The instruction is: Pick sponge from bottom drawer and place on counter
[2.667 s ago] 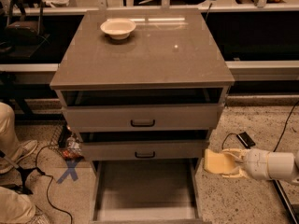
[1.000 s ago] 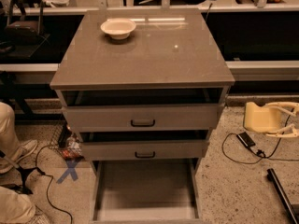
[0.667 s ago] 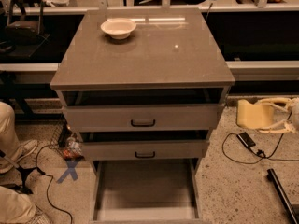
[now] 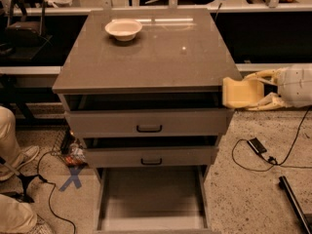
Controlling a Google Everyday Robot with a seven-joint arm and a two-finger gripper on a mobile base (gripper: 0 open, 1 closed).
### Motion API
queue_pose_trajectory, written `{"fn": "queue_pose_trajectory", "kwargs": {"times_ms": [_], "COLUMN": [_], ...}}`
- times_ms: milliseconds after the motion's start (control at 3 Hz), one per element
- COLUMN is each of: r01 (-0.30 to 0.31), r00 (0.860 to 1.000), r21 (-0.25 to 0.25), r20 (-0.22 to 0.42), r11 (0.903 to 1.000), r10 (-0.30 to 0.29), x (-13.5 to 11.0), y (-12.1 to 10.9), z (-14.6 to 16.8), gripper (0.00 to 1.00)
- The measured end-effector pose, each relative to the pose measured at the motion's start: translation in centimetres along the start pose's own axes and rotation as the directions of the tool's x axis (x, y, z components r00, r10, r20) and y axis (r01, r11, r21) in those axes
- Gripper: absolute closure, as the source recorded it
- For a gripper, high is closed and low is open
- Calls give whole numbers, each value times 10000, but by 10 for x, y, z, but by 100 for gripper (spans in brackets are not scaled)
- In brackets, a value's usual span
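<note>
The pale-yellow sponge (image 4: 239, 92) is held in my gripper (image 4: 249, 91) at the right side of the cabinet, just beside the right edge of the counter (image 4: 156, 57) and about level with it. The gripper comes in from the right and its fingers (image 4: 263, 74) close on the sponge from above and below. The bottom drawer (image 4: 152, 201) stands pulled open at the cabinet's foot, its grey floor bare.
A round cream bowl (image 4: 124, 29) sits at the counter's back left. Two upper drawers with black handles (image 4: 149, 128) stand slightly open. Cables (image 4: 258, 147) lie on the floor at right. A person's legs and shoe (image 4: 14, 160) are at left.
The gripper with the sponge has risen from lower down beside the cabinet to counter height and has moved left toward the counter's right edge.
</note>
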State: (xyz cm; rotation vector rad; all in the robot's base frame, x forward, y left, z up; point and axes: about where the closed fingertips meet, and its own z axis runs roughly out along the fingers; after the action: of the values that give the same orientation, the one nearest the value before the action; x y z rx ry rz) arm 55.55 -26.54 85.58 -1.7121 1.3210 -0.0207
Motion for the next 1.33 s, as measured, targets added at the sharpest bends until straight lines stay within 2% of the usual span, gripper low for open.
{"fn": "queue_pose_trajectory", "kwargs": {"times_ms": [333, 667, 1333], "r01": [-469, -885, -1376], "r00": [9981, 9950, 9899], "r21": [29, 53, -403], "r20": [-411, -455, -391], "r11": [9989, 9961, 9897], "r10": [470, 887, 1360], "x": [-18, -31, -49], "y": [-34, -66, -117], "z": [17, 36, 87], "gripper": [100, 100, 100]}}
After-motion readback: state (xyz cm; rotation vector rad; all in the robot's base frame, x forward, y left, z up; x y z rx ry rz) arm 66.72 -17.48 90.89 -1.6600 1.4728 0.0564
